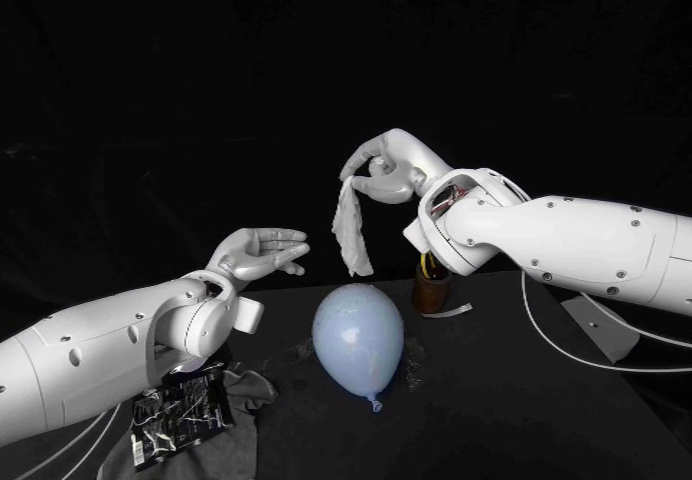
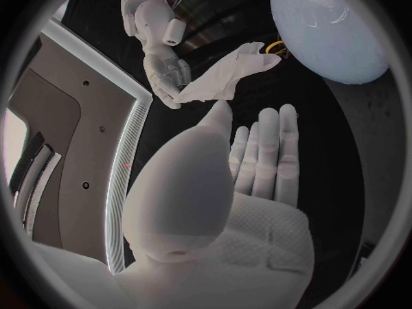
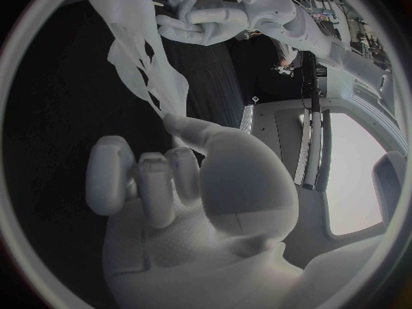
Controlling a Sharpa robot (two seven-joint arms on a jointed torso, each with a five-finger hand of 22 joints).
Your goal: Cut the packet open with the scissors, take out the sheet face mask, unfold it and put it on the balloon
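My right hand (image 1: 384,166) is raised above the table and pinches the top of the white sheet mask (image 1: 351,230), which hangs down folded and narrow. The pale blue balloon (image 1: 358,338) lies on the table just below the mask's lower end. My left hand (image 1: 264,250) hovers left of the mask, open with its fingers straight, touching nothing. The silver and black packet (image 1: 179,410) lies at the front left under the left forearm. The left wrist view shows the left hand (image 2: 257,161), the right hand (image 2: 165,69), the mask (image 2: 227,77) and the balloon (image 2: 330,27). The right wrist view has the right hand (image 3: 198,192), the mask (image 3: 141,55) and the left hand (image 3: 206,24).
A brown bottle-like object (image 1: 430,290) stands just behind the balloon under the right forearm, with a white strip (image 1: 453,312) at its foot. A dark grey cloth (image 1: 254,388) lies left of the balloon. A white cable (image 1: 577,350) loops over the table's right side.
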